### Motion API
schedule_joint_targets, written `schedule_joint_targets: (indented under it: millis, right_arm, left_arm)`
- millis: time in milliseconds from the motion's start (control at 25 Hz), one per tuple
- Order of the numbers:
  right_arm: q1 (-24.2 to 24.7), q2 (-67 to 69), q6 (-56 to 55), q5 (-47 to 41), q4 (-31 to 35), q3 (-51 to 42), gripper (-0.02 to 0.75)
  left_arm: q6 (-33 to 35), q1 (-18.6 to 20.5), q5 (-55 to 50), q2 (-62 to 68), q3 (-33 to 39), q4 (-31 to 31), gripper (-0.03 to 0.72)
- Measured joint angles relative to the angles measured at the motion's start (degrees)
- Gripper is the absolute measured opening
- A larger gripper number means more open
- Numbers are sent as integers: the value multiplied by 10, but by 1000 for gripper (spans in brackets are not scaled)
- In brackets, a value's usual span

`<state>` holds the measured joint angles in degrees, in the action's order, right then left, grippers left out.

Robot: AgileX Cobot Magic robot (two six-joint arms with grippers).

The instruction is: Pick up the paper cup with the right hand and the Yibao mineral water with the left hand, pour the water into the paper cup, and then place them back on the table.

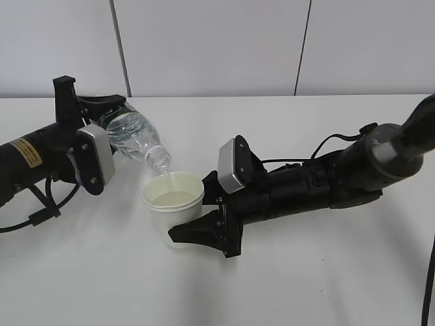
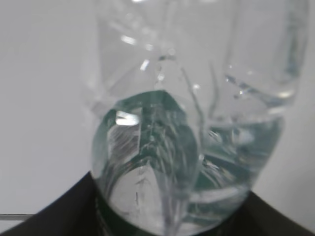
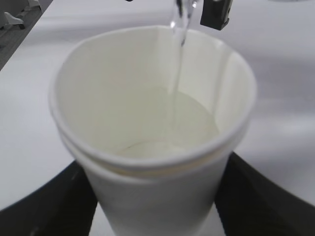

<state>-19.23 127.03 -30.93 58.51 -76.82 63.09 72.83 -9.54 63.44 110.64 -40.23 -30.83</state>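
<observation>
Clear plastic Yibao mineral water [image 1: 132, 138] sits clamped in the left hand [image 1: 81, 136] jaws at far left, long axis tilted down to the right, open mouth just above the rim of the paper cup [image 1: 173, 204] with a thin stream falling in. Right of it, the right hand [image 1: 214, 217] jaws are clamped on the cup, upright, partly filled, low over the white desk [image 1: 306, 272]. Nothing else stands near; the judged next move, righting the bottle, hinges on that mouth-over-rim alignment.
</observation>
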Motion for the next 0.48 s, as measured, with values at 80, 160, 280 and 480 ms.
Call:
schedule_joint_targets:
  millis: [80, 160, 280, 480]
  right_arm:
    - [0, 0, 0, 0, -1, 0, 531]
    - [0, 0, 0, 0, -1, 0, 531]
    - [0, 0, 0, -1, -1, 0, 531]
    - [0, 0, 0, -1, -1, 0, 531]
  left_arm:
    - [0, 0, 0, 0, 0, 0, 384]
    - [1, 0, 0, 0, 0, 0, 384]
    - [2, 0, 0, 0, 0, 0, 384]
    - [-5, 0, 0, 0, 0, 0, 384]
